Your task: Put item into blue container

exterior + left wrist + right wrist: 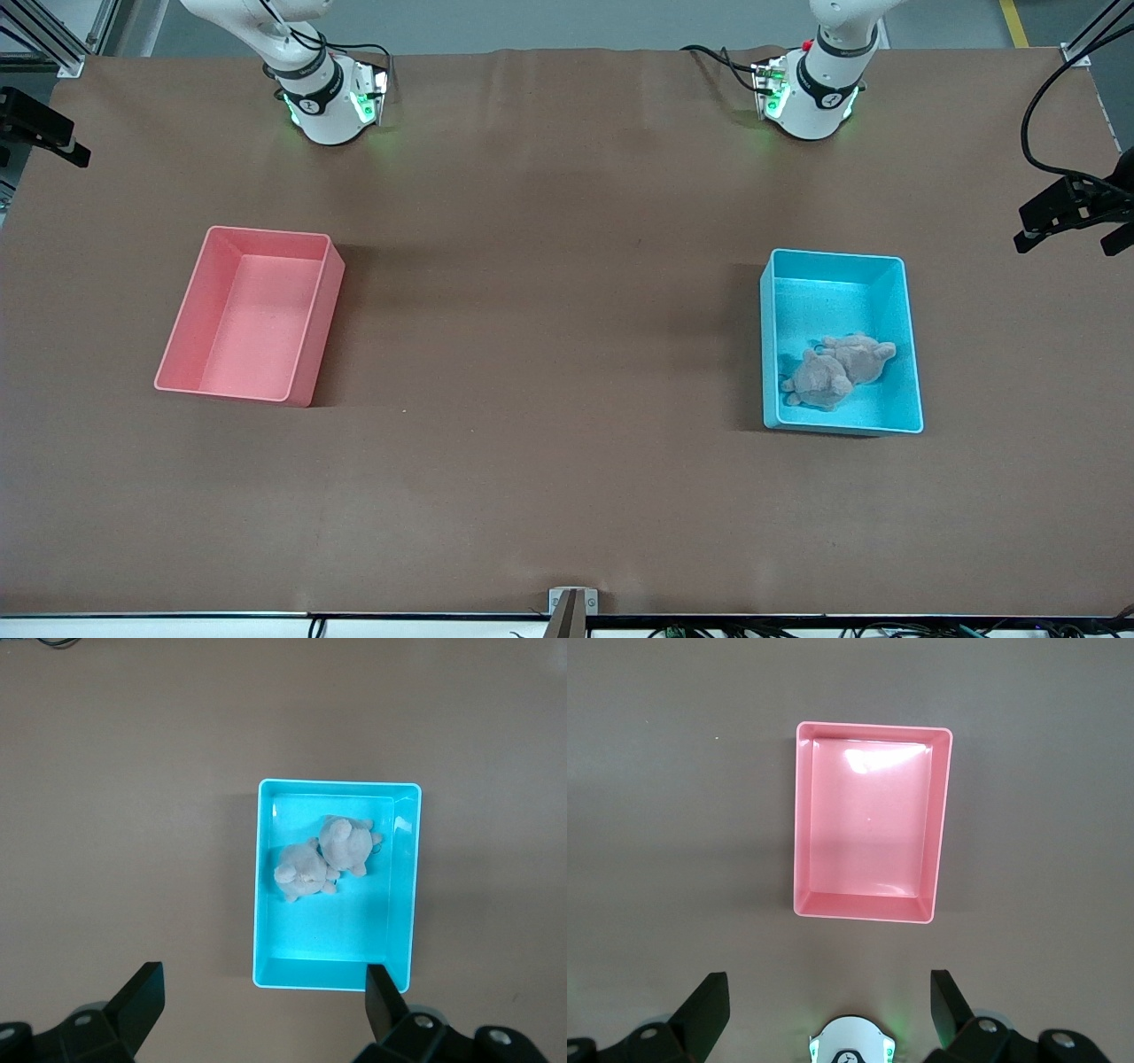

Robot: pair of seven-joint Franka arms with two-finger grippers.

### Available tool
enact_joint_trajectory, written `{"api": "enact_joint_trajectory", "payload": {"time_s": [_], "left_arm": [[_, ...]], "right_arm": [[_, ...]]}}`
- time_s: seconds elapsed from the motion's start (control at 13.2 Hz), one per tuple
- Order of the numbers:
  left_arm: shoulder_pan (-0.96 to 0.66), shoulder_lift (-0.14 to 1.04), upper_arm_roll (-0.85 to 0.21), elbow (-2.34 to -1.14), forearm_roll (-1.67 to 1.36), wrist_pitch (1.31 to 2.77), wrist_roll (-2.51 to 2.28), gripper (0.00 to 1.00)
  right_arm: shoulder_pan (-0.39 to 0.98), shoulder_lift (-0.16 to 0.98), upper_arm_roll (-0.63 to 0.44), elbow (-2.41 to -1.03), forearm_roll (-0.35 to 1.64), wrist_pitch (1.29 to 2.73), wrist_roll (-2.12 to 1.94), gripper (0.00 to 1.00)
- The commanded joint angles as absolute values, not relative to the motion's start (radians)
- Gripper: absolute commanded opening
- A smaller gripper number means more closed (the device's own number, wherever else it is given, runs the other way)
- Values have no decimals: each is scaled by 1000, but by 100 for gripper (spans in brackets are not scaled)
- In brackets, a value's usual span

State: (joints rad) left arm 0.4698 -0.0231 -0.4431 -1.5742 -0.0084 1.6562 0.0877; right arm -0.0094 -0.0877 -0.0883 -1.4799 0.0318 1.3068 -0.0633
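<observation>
The blue container (769,354) stands toward the left arm's end of the table. Two grey plush toys (819,379) (859,354) lie side by side in it, in the half nearer the front camera. The left wrist view looks straight down on the container (337,935) and the two toys (299,873) (344,846). My left gripper (263,979) hangs open and empty high over the container's end nearest the left arm's base. My right gripper (827,979) is open and empty too, high over the table between the right arm's base (852,1041) and the pink bin. Both grippers show in the front view.
A pink bin (182,341) of the same shape stands toward the right arm's end, with nothing in it (799,815). Both arm bases (323,102) (811,93) stand at the table's back edge. My black grippers (44,128) (1072,208) jut in at both ends.
</observation>
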Motion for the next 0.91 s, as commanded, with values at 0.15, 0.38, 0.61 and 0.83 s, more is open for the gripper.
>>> {"api": "enact_joint_trajectory", "payload": {"time_s": [0.15,0.38,0.61,0.83], "left_arm": [[471,-14,-443,-1549,-17,1635,95,100],[445,0,-411,-1549,-20,1635,92,100],[255,0,-225,-1549,-18,1635,94,100],[112,0,-92,-1549,-18,1635,94,100]], "right_arm": [[-11,-104,-84,-1496,32,1312,-106,100],[-12,-104,-86,-1496,31,1307,-106,100],[-11,-104,-86,-1496,31,1307,-100,100],[-11,-104,-84,-1496,28,1308,-95,100]]}}
